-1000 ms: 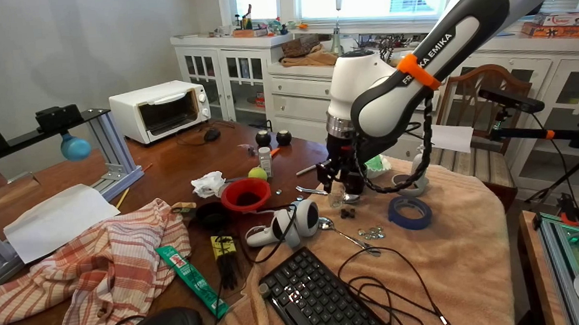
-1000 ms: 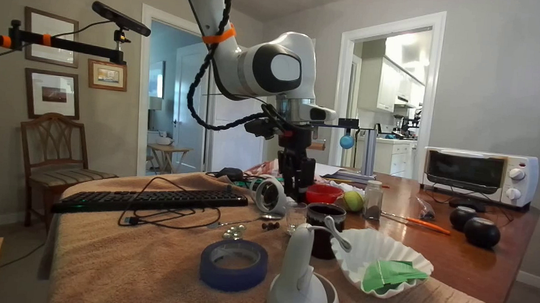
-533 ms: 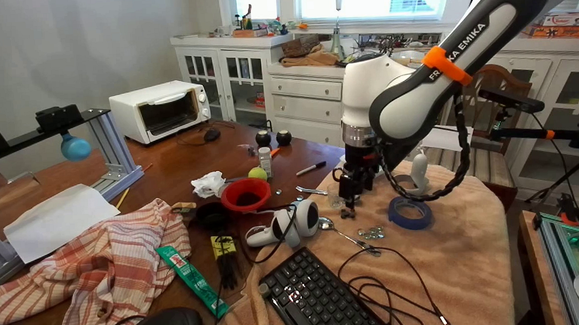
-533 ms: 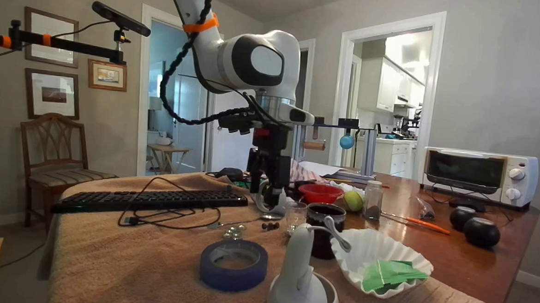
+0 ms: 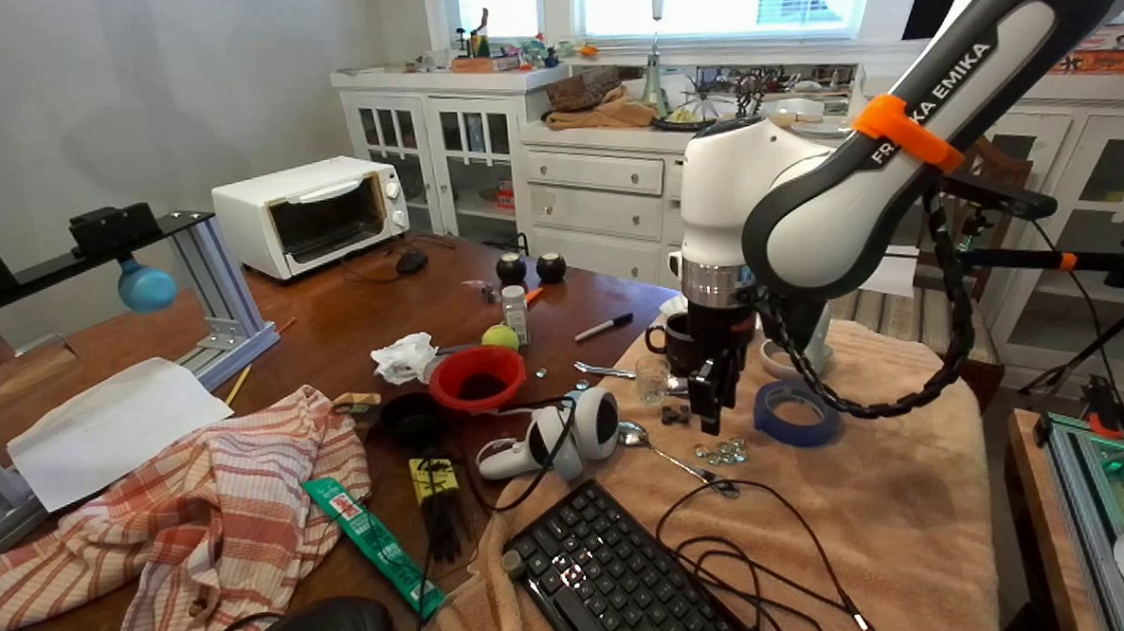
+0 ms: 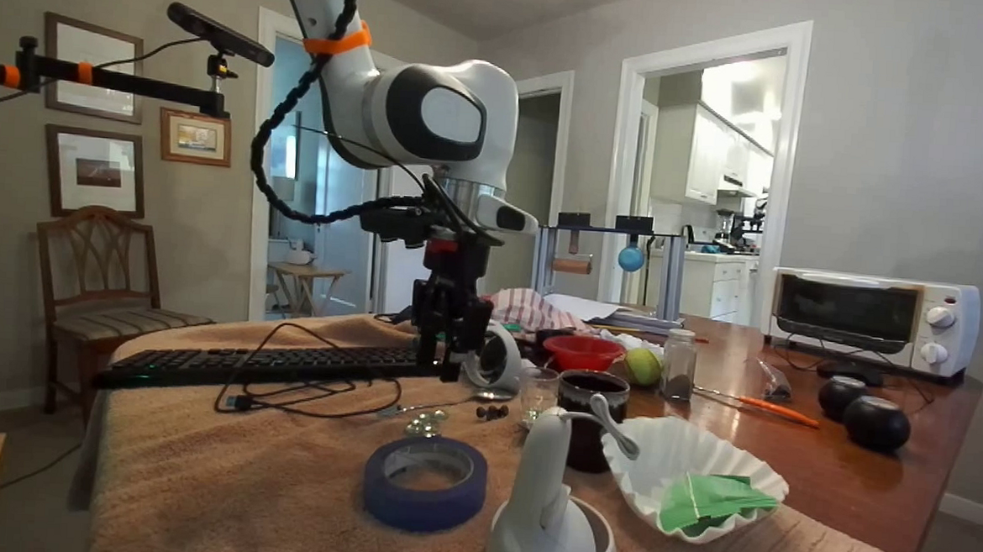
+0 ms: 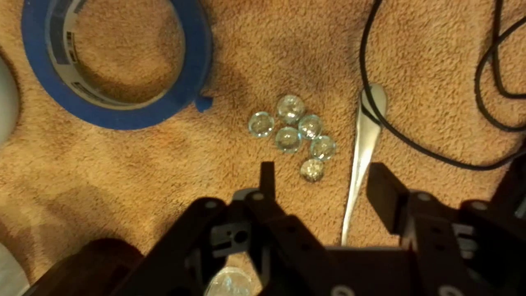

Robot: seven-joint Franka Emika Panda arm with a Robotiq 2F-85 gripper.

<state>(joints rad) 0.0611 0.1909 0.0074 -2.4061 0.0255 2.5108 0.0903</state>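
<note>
Over the tan towel [image 7: 164,160], gripper [image 7: 324,188] hangs, fingers apart, nothing held. Clear glass gems [image 7: 288,139] bunched near fingertips. Best centre on one before lowering; spoon handle [image 7: 364,137] (black cable [image 7: 476,167] across it) underlies that gap.

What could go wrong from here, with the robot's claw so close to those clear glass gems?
The open gripper might scatter the clear glass gems, which lie loosely clustered on the towel. In the wrist view the spoon handle runs between its fingers, so lowering and closing could catch it and perhaps tug the black cable crossing it. The drinking glass stands nearby; a sideways swing might tip it.
</note>
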